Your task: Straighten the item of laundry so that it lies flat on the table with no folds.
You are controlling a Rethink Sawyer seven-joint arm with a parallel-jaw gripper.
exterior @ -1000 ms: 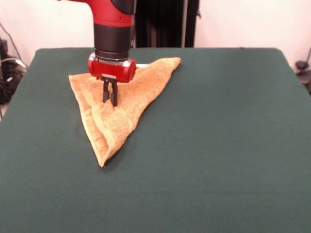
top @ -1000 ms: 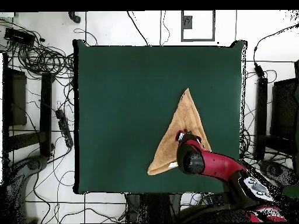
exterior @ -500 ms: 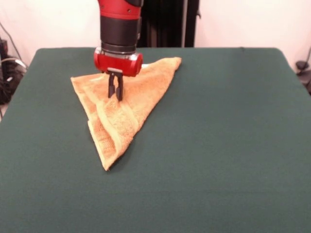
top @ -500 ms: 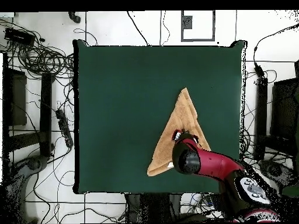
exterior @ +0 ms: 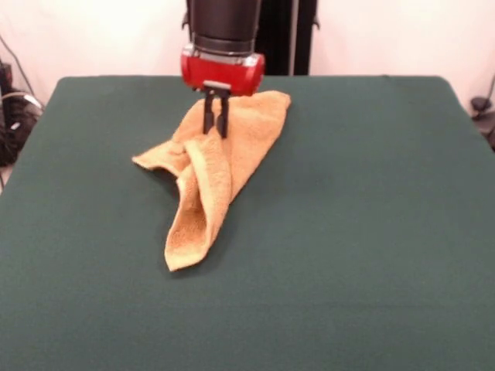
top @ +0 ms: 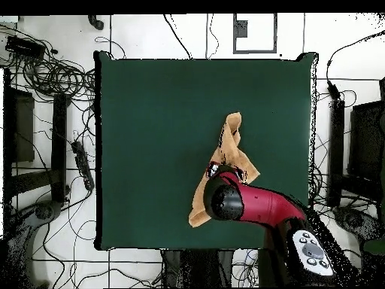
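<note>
Green table [exterior: 371, 232], fingers [exterior: 216, 133] pinching rumpled towel [exterior: 203, 201]

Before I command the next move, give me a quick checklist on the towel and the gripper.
1. Gripper shut on the towel: ok, cloth pinched and lifted into a peak.
2. Towel lying flat: not ok, bunched and folded over itself.
3. Towel wholly on the table: ok.
4. Bare felt around the towel for spreading: ok, in the overhead view too.
5. White tag position: cannot tell.
</note>
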